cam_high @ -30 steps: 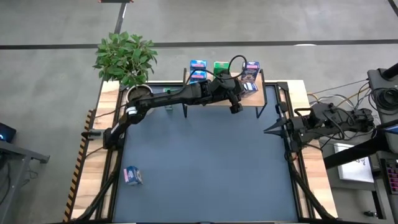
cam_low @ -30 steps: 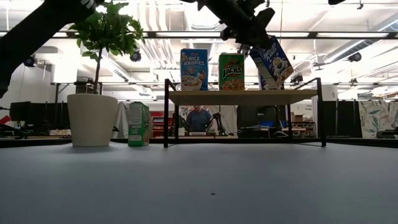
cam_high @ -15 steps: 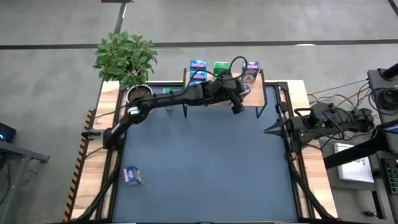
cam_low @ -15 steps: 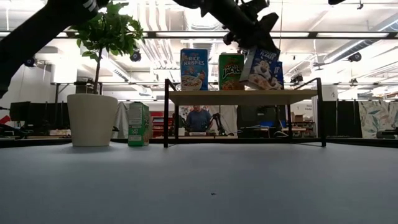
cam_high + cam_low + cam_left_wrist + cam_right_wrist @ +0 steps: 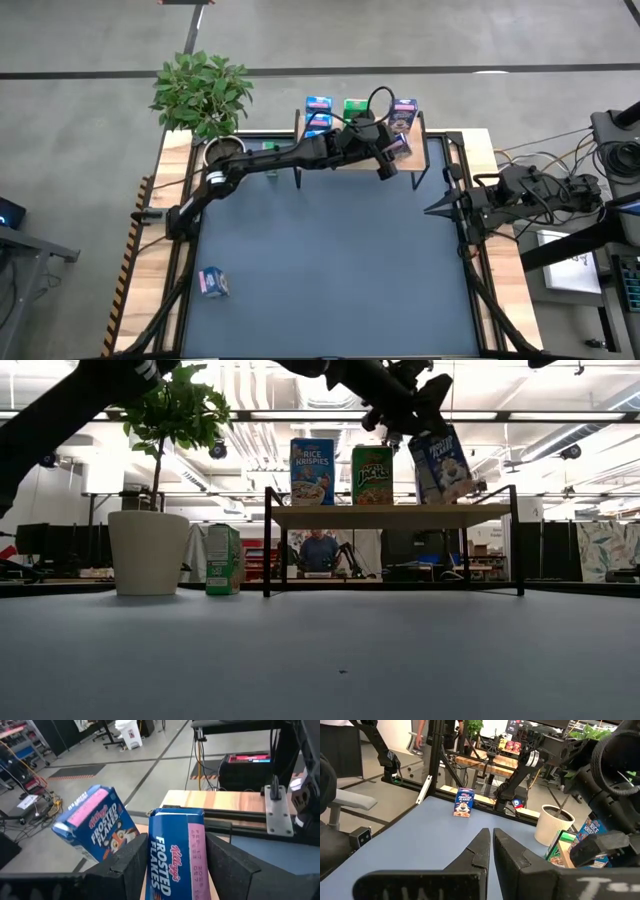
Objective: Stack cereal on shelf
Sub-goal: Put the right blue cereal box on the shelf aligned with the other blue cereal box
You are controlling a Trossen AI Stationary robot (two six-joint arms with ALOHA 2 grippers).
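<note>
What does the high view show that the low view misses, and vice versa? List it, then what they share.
High only: right gripper parked at the right edge; a box standing on the mat, front left. Low only: a person behind the shelf. Both: shelf, plant, left gripper at the Frosted Flakes box.

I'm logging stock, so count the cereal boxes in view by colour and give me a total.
Light blue Rice Krispies boxes: 2
Green cereal boxes: 2
Dark blue Frosted Flakes boxes: 3
Total: 7
</note>
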